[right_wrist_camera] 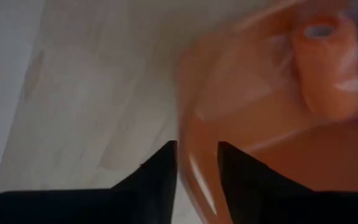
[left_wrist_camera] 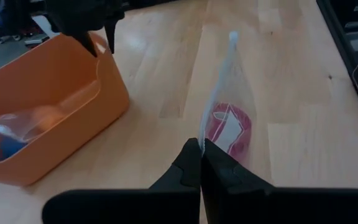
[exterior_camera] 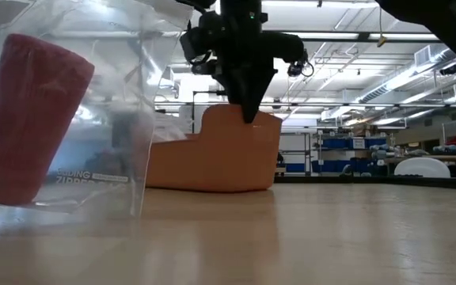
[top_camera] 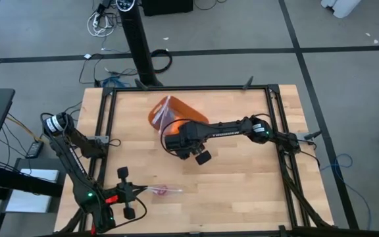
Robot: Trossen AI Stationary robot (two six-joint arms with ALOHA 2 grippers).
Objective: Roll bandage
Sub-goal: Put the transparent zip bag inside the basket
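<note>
Wood-plank surface (top_camera: 242, 178) framed by black rails, grey floor around it, shelving of a large room visible beyond in the low view. Orange bin (top_camera: 176, 113) sits toward 12 o'clock of the surface centre, with clear plastic and small items inside. Right gripper (right_wrist_camera: 197, 163) reaches in from 3 o'clock and hangs at the bin's near rim; its fingers (right_wrist_camera: 157, 171) stand partly apart with the orange wall between them, and whether they touch the wall cannot be told. Left gripper (left_wrist_camera: 201, 163) is at about 7 o'clock near the front edge, fingers (left_wrist_camera: 188, 165) pressed together on the edge of a clear plastic bag (left_wrist_camera: 229, 106). Bag stands on edge, pinched at one end, extending toward 3 o'clock from the left gripper. Bandage (left_wrist_camera: 229, 127) lies inside this bag as a rolled pink cylinder, well apart from the bin.
</note>
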